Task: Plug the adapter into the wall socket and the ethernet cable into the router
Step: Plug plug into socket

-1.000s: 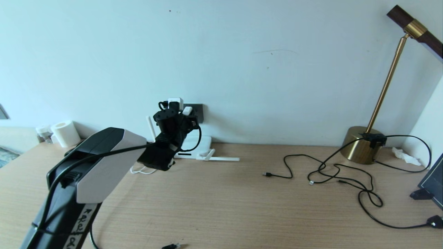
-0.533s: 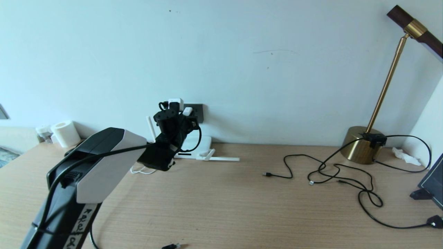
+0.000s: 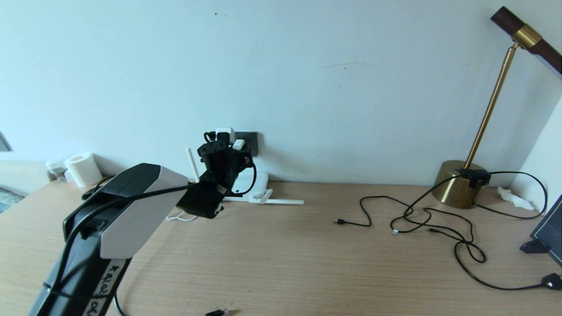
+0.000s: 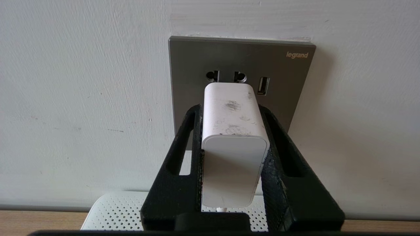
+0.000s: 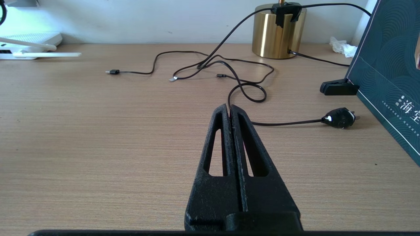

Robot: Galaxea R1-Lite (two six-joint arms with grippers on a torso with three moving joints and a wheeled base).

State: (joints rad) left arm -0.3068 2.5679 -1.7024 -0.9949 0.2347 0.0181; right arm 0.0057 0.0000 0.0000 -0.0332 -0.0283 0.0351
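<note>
White adapter (image 4: pixel 233 144), clamped between the left gripper (image 4: pixel 231 111) fingers, sits against the dark-grey wall socket (image 4: pixel 193 65) above the router (image 4: pixel 115 213); tilted pins could jam if pushed off-axis; right gripper (image 5: pixel 230 109) rests closed and empty over the desk (image 5: pixel 82 131).
</note>
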